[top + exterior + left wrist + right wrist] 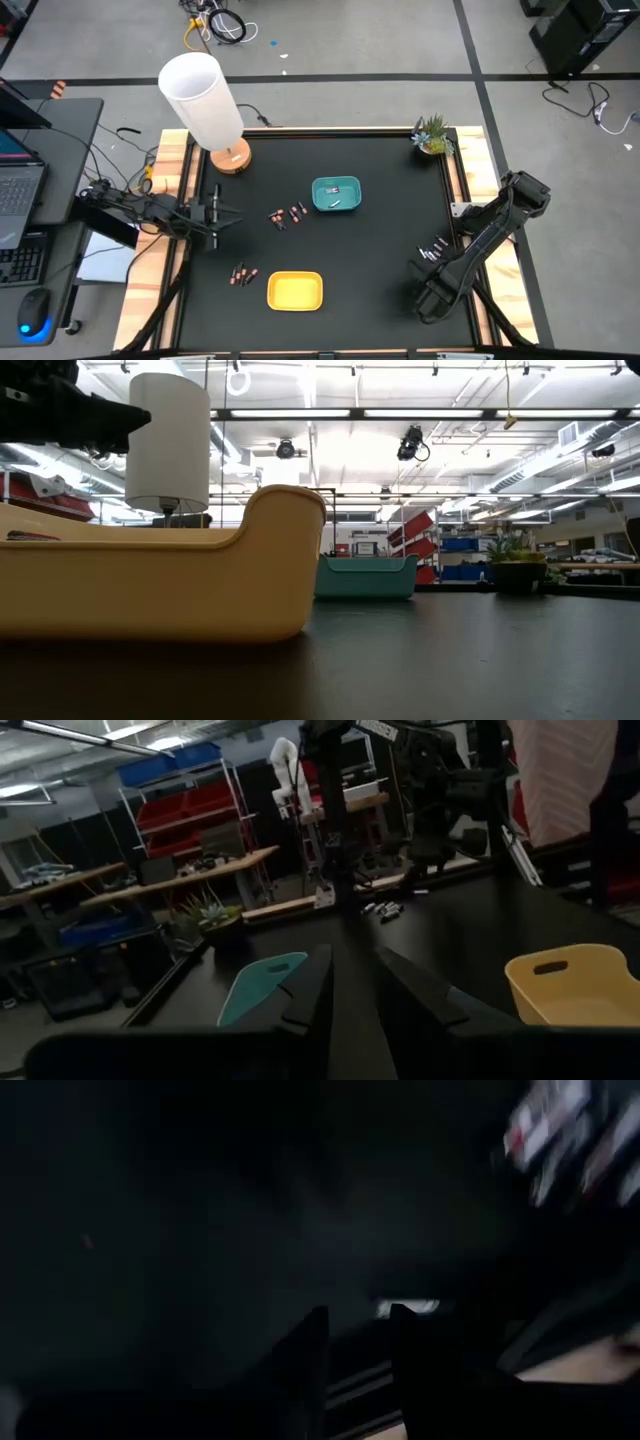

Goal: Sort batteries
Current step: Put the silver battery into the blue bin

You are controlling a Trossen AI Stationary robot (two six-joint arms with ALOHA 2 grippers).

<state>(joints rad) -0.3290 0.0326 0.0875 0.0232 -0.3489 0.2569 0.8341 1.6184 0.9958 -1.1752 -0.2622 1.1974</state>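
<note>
Nearest the counter's front edge: yellow tray, with a small cluster of dark copper-ended batteries just beside it on the left arm's side. Right pincer low at the front right, fingers close together and holding nothing; silvery cells just beyond it, toward the far edge, long axes slanted. Further back, mid-counter, more dark cells beside the teal tray. Left pincer at the left edge, narrowly parted, empty, aimed at that middle group and nearer to it than the right

One camera looks straight down on the whole table. Another sits low, right beside the yellow tray. Both see the lamp.
</note>
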